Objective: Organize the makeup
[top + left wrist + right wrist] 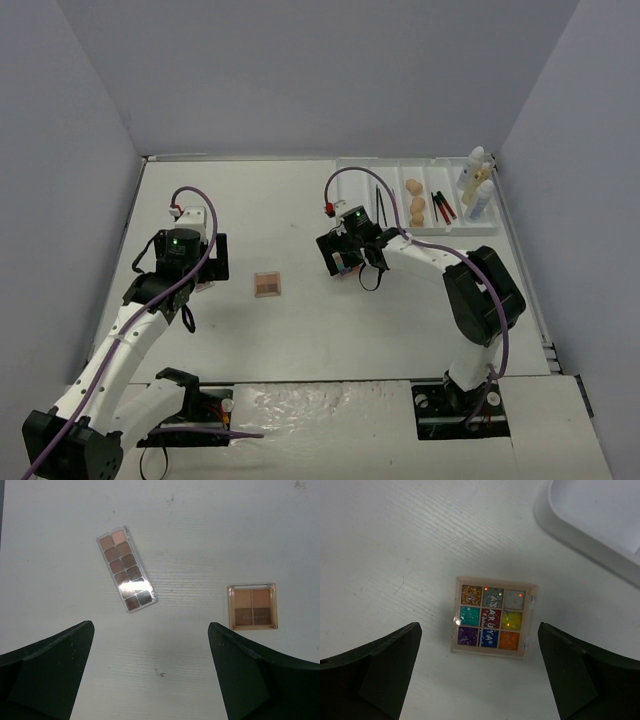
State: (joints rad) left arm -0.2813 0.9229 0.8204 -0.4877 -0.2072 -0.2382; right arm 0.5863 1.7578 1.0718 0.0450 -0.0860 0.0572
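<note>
In the left wrist view a long nude eyeshadow palette (126,568) and a square four-shade palette (252,606) lie flat on the white table. My left gripper (150,630) hovers open above them, with nothing between its fingers. The right wrist view shows a square glitter palette (494,617) in many colours lying on the table. It sits just ahead of my open right gripper (479,630), touching neither finger. From above, the four-shade palette (268,284) lies between the left gripper (198,266) and the right gripper (350,258).
A white divided tray (356,178) stands at the back right, its corner (590,525) close to the glitter palette. It holds thin pencils (383,205), peach sponges (416,200), lipstick tubes (443,207) and bottles (476,185). Grey walls enclose the table.
</note>
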